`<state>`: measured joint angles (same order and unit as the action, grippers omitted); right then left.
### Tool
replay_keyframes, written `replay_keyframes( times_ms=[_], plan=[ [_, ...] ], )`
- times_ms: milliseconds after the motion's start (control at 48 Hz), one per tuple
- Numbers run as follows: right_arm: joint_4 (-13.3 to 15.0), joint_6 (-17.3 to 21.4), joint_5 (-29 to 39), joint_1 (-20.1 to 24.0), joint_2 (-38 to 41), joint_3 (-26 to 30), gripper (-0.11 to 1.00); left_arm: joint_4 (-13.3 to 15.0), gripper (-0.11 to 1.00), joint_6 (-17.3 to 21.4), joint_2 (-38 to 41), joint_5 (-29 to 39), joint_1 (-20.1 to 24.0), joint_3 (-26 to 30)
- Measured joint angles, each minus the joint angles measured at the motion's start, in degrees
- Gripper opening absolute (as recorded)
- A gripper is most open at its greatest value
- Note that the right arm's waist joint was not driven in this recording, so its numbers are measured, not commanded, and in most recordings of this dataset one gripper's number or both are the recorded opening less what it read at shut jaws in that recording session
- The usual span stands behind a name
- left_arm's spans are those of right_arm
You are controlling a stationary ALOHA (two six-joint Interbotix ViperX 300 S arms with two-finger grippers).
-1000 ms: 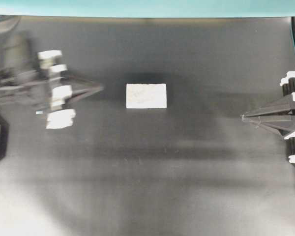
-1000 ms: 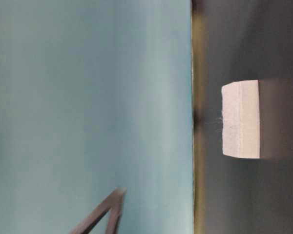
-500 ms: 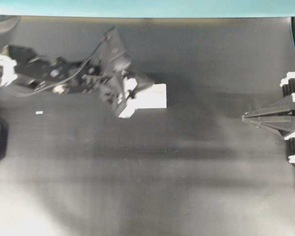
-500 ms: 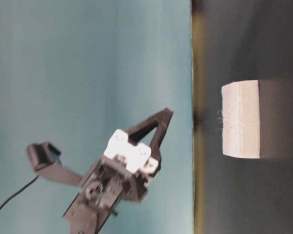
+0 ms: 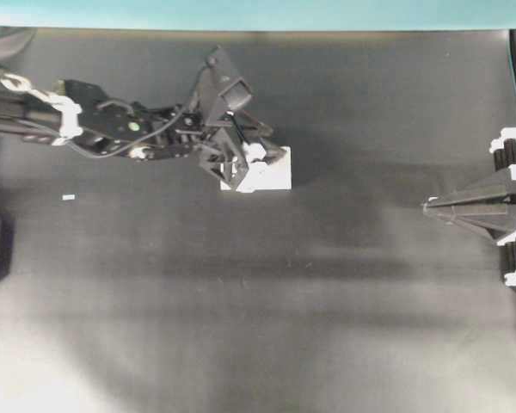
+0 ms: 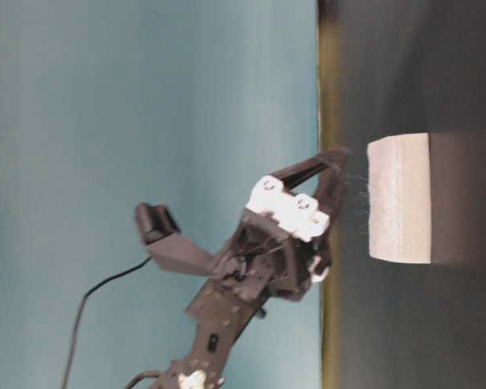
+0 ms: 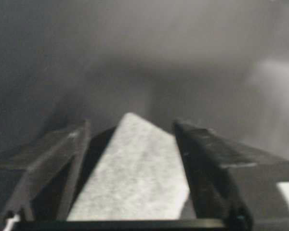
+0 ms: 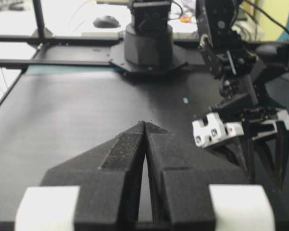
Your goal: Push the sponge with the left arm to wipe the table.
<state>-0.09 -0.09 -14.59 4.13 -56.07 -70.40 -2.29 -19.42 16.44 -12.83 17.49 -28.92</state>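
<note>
The white sponge [image 5: 273,172] lies on the black table [image 5: 241,327], a little above its middle. My left arm [image 5: 112,129] reaches in from the left, and its gripper [image 5: 254,158] is open over the sponge's left end. In the left wrist view the sponge [image 7: 135,178] lies between the two spread fingers [image 7: 62,149], with a dark gap on the left side. From table level the gripper [image 6: 334,172] hangs just above the sponge [image 6: 398,198]. My right gripper [image 5: 426,206] is shut and empty at the right edge; its tips [image 8: 145,123] meet.
A tiny white speck [image 5: 68,197] lies on the table at the left. A teal strip [image 5: 241,13] runs along the far edge. The right wrist view shows the left arm's base [image 8: 149,43] at the far side.
The left arm has swung in from the left edge to the sponge and come down over it, and its gripper has gone from shut to open. Sponge and right arm have not moved.
</note>
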Motion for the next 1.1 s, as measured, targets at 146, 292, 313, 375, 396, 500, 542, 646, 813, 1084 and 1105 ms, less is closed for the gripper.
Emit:
replay_keyframes(
  times_ms=[146,292,313,375,396,500,542,646,813,1084,1105],
  plan=[
    [0.0,-0.1,0.0,0.0,0.0,-0.3,0.00,-0.1,0.59,0.0,1.9,-0.7,0.2,1.0],
    [0.0,-0.1,0.0,0.0,0.0,-0.4,0.00,0.0,0.53,0.0,2.8,-0.9,0.4,0.9],
    [0.0,-0.1,0.0,0.0,0.0,-0.5,0.00,-0.1,0.53,0.0,2.9,-1.0,0.4,0.8],
    [0.0,-0.1,0.0,0.0,0.0,-0.6,0.00,-0.1,0.52,0.0,3.2,-0.9,0.5,0.6],
    [0.0,-0.1,0.0,0.0,0.0,-0.6,0.00,0.0,0.52,0.0,3.3,-1.0,0.5,0.5],
    [0.0,-0.1,0.0,0.0,-0.1,-0.7,0.00,0.0,0.51,-0.1,3.3,-1.1,0.5,0.0],
    [0.0,-0.1,0.0,0.0,-0.1,-0.8,0.00,0.0,0.51,0.0,3.3,-1.1,0.4,-0.3],
    [0.0,-0.1,-0.1,0.0,-0.2,-1.0,0.00,0.0,0.51,-0.1,3.3,-1.2,0.1,-0.9],
    [0.0,-0.1,0.0,0.0,-0.4,-1.1,0.00,0.0,0.50,0.0,3.2,-0.9,-1.8,-1.6],
    [0.0,-0.2,-0.1,0.0,-1.3,-1.3,0.00,-0.1,0.30,0.0,0.1,1.0,-4.7,-4.3],
    [0.0,-0.2,-0.1,0.0,-1.4,-1.3,0.00,0.0,0.28,0.0,-0.3,1.1,-4.7,-4.7]
  ],
)
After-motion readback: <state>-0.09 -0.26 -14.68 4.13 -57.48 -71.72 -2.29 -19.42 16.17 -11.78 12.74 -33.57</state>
